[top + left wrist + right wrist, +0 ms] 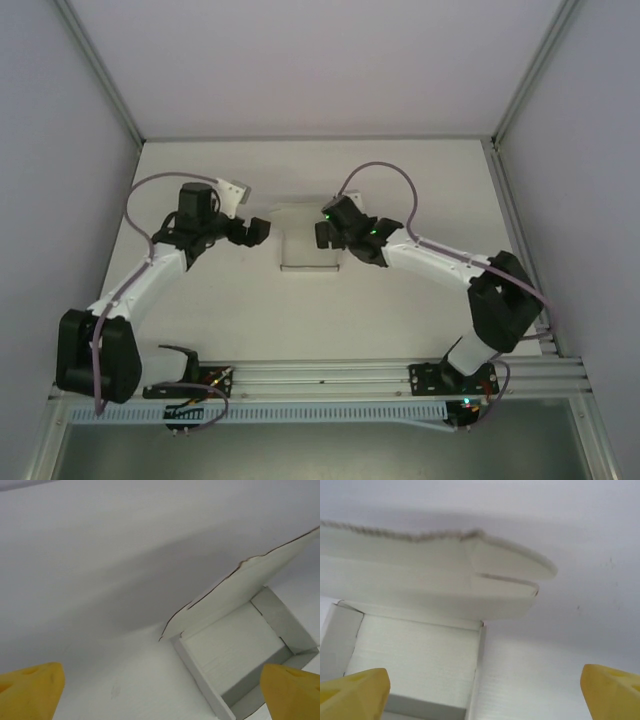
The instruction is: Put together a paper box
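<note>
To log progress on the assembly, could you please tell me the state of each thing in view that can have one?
paper box: side walls folded up, top open, nothing visible inside.
lid: raised, not yet closed.
left tool: open, holding nothing.
right tool: open, holding nothing.

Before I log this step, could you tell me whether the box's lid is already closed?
No, the lid stands raised over the box, whose inside is open to view.
</note>
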